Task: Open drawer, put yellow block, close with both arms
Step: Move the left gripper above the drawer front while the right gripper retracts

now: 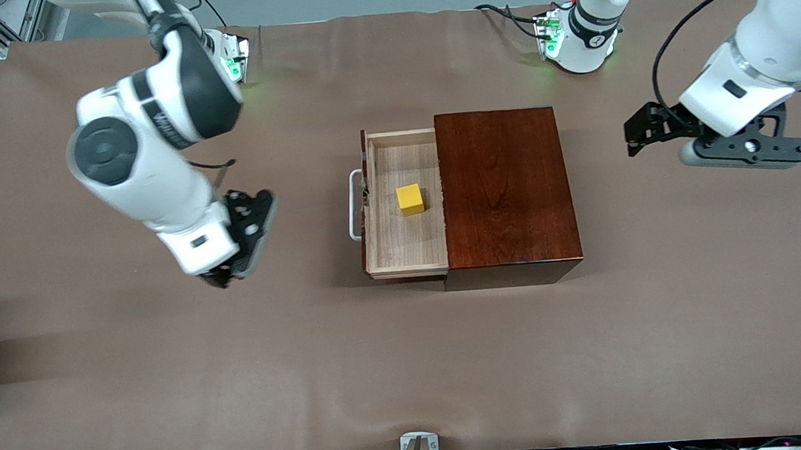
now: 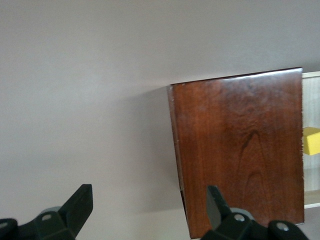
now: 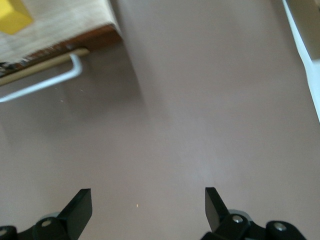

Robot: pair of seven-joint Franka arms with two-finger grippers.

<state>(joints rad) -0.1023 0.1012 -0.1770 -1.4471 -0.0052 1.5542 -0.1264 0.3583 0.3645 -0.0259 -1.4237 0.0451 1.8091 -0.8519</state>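
- The pale-wood drawer [image 1: 406, 252] is standing pulled out of the glossy reddish-brown wooden box [image 1: 502, 184], white loop handle [image 1: 353, 205] pointing toward the right arm's end.
- The small yellow block [image 1: 410, 199] is sitting in it.
- The black right gripper [image 1: 226, 274] and black left gripper [image 1: 638, 137] are hanging over bare table, jaws wide and empty.

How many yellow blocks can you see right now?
1. The yellow block sits in the open drawer, which is pulled out of the wooden box. The part of the drawer inside the box is hidden, so more could be there.

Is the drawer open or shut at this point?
Open. The drawer is slid out of the wooden box toward the right arm's end, its pale floor exposed with the yellow block resting inside.
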